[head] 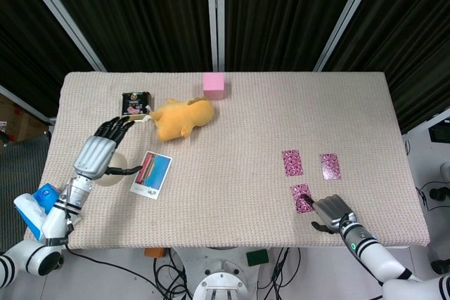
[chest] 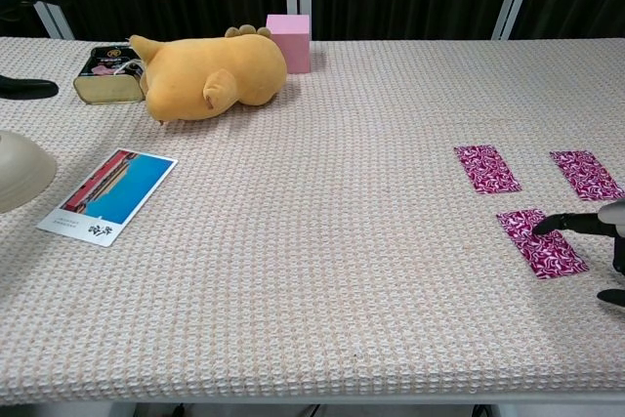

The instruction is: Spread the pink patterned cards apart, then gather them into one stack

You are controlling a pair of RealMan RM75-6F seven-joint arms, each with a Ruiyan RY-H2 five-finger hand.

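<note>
The left hand is hovering over the counter's left side with fingers apart, holding nothing, beside a postcard and a yellow plush toy. Over on the right, three pink patterned cards are lying apart from one another: a far-left card, a far-right card and a near card. The right hand is pressing one extended fingertip on the near card while its other fingers are curling under, gripping nothing. The spreading step is looking about done. Gathering is probably coming next, calling for light downward pressure while sliding each card onto another.
</note>
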